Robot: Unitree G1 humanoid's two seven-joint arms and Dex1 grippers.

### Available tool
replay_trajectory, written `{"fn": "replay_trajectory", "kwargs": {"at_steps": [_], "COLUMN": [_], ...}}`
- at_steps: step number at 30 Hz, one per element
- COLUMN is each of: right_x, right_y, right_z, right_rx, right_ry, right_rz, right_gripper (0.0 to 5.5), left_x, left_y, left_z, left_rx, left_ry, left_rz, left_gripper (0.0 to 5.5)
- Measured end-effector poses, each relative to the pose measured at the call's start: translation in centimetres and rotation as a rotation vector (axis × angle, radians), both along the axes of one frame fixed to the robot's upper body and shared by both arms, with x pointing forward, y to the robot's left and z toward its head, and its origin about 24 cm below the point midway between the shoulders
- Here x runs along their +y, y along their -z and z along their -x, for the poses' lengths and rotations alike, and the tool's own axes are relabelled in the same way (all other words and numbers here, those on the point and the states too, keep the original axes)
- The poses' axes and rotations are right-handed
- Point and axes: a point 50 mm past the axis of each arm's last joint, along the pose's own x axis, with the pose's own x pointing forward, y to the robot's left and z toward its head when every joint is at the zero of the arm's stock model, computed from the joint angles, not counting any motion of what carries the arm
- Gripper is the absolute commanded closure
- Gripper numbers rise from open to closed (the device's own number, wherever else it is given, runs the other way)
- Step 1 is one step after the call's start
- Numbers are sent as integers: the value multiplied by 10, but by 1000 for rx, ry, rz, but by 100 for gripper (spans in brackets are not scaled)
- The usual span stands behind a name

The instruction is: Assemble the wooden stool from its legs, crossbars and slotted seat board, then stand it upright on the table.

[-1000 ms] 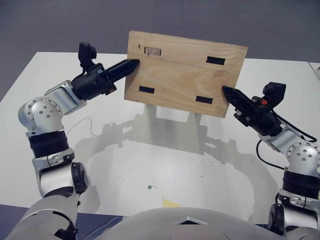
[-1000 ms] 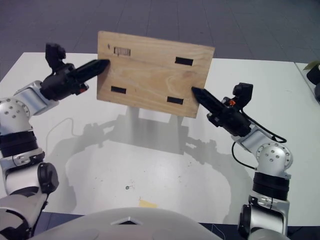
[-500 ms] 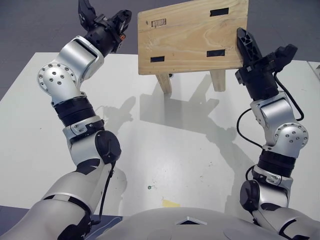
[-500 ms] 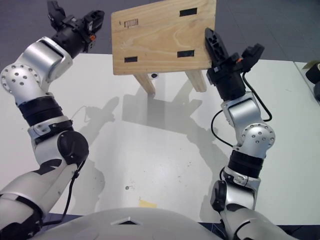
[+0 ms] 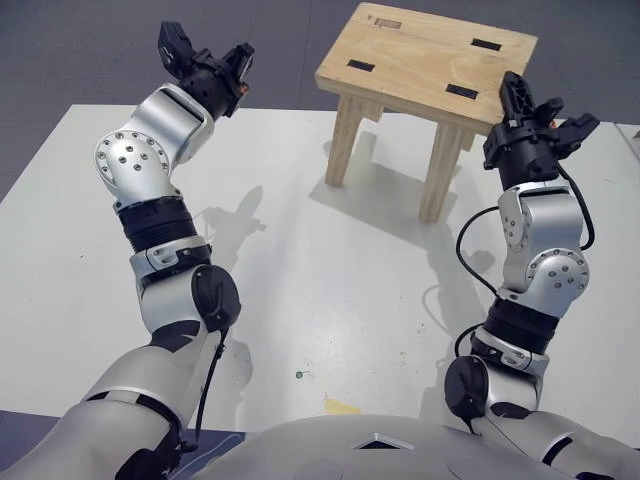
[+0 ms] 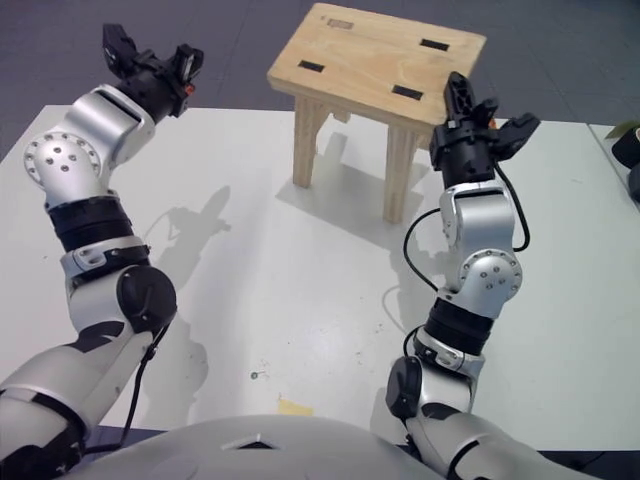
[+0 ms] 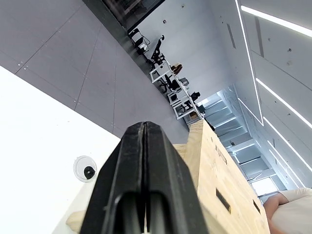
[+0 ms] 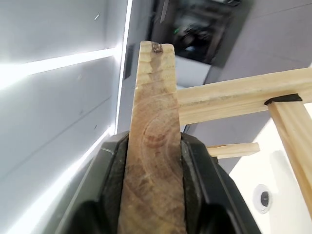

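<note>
The stool [image 5: 428, 75] is held upright in the air above the white table [image 5: 300, 300], close to its far edge and a little right of the middle. From where I sit, both near legs [image 5: 341, 145] hang above the surface, their shadows apart from the feet. The seat board [image 6: 375, 60] is on top, roughly level, with dark slots [image 5: 459, 91] showing through its face. My right gripper [image 5: 516, 92] is raised at the seat's near right corner and its jaws are clamped on the board's edge. In the right wrist view the plank's end grain [image 8: 153, 146] sits tight between the two black fingers [image 8: 114, 165], with crossbars [image 8: 234, 100] behind it. My left gripper [image 7: 144, 134] is held high over the far edge of the table, left of the stool and well apart from it. Its jaws are pressed together with nothing between them. A small round fitting [image 7: 85, 169] is set in the table by the stool, and a yellow scrap [image 5: 342, 406] lies at the near edge.
</note>
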Motion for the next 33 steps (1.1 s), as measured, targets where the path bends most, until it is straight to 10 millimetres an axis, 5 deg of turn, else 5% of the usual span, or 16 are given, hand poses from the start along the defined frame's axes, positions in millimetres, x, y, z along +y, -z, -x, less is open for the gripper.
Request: {"fn": "replay_trajectory", "kwargs": {"at_steps": [5,13,17,21,25,33], "right_x": [11,25,14,-1,-13,-56], "right_y": [2,17,25,31,34,75], "right_z": [3,13,23,55,68,53], "right_rx": [39,-17,-117,-310,-367,-53], "right_ry": [-17,-93,-127,-272,-315,-16], "right_rz": [86,282,316,275,294,669], "right_gripper": [351,199,127,70,10,10], "left_x": [-4,-14,-17,0,-2,-6], "left_y": [-6,-11,-1,-11,8,26], "left_z": [8,23,31,45,60,71], "left_rx": [-61,-210,-251,-452,-478,-508], "left_ry": [12,43,9,-207,-243,-330], "left_rz": [-15,-187,-283,-406,-499,-718], "left_gripper": [525,382,309,250,174,41]}}
